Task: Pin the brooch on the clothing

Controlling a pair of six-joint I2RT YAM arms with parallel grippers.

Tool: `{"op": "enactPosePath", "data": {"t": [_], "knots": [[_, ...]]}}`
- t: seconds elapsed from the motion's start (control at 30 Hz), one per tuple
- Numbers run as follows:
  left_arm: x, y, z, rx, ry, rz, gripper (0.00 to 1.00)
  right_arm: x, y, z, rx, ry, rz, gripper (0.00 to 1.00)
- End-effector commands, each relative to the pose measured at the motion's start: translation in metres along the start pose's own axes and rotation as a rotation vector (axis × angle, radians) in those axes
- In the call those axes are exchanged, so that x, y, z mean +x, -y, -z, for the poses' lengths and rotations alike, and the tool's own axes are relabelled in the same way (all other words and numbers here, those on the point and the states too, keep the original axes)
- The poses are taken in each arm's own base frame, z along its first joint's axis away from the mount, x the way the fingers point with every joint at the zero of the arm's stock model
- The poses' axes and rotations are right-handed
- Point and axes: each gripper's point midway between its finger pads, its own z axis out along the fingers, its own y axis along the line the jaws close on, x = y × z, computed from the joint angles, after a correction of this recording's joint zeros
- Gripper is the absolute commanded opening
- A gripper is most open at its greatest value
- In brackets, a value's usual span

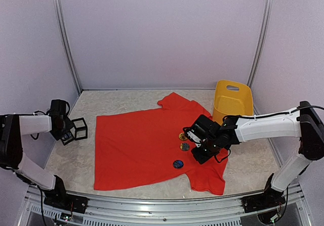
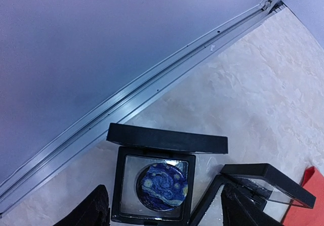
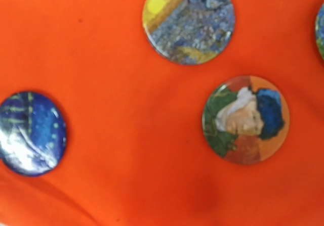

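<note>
Red shirt flat on table. At least four pins lie on it, close together, among them yellow brooch, face brooch, blue brooch. Right gripper over shirt, just beside them; fingers hidden, cannot tell if spread. Left gripper off shirt, fingers spread wide, black box between them, swirly brooch inside.
</note>
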Motion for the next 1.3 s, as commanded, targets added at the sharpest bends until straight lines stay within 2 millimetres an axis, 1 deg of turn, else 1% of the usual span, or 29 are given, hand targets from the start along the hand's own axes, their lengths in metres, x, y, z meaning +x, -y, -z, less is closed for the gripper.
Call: {"op": "enactPosePath", "data": {"t": [0.0, 0.1, 0.23, 0.37, 0.47, 0.7, 0.77, 0.97, 1.13, 1.23, 1.27], "knots": [[0.001, 0.000, -0.013, -0.028, -0.025, -0.026, 0.73, 0.003, 0.002, -0.003, -0.006, -0.003, 0.002, 0.12], [0.010, 0.001, -0.025, -0.035, -0.061, -0.058, 0.74, 0.002, 0.001, -0.003, -0.013, 0.003, 0.004, 0.12], [0.012, 0.002, -0.034, -0.046, -0.085, -0.082, 0.74, 0.004, 0.001, -0.003, -0.015, -0.002, 0.011, 0.12], [0.009, 0.006, -0.040, -0.050, -0.091, -0.114, 0.74, 0.005, 0.002, -0.004, -0.010, -0.005, 0.010, 0.12], [0.018, 0.006, -0.046, -0.057, -0.128, -0.139, 0.71, 0.005, 0.002, -0.003, -0.009, -0.002, 0.008, 0.12], [0.034, 0.005, -0.047, -0.035, -0.181, -0.137, 0.70, 0.002, 0.004, -0.002, 0.003, 0.006, 0.018, 0.12], [0.036, 0.005, -0.048, -0.032, -0.187, -0.139, 0.70, 0.002, 0.005, -0.002, 0.006, 0.006, 0.021, 0.12], [0.044, 0.010, -0.056, -0.023, -0.231, -0.166, 0.69, 0.002, 0.005, -0.003, 0.009, 0.008, 0.028, 0.12], [0.047, 0.011, -0.058, -0.020, -0.244, -0.175, 0.64, 0.001, 0.007, -0.001, 0.017, 0.017, 0.026, 0.12], [0.047, 0.011, -0.057, -0.017, -0.239, -0.173, 0.59, 0.001, 0.007, -0.001, 0.015, 0.016, 0.030, 0.12], [0.045, 0.011, -0.056, -0.013, -0.234, -0.171, 0.55, 0.002, 0.007, -0.002, 0.016, 0.014, 0.031, 0.12]]}}
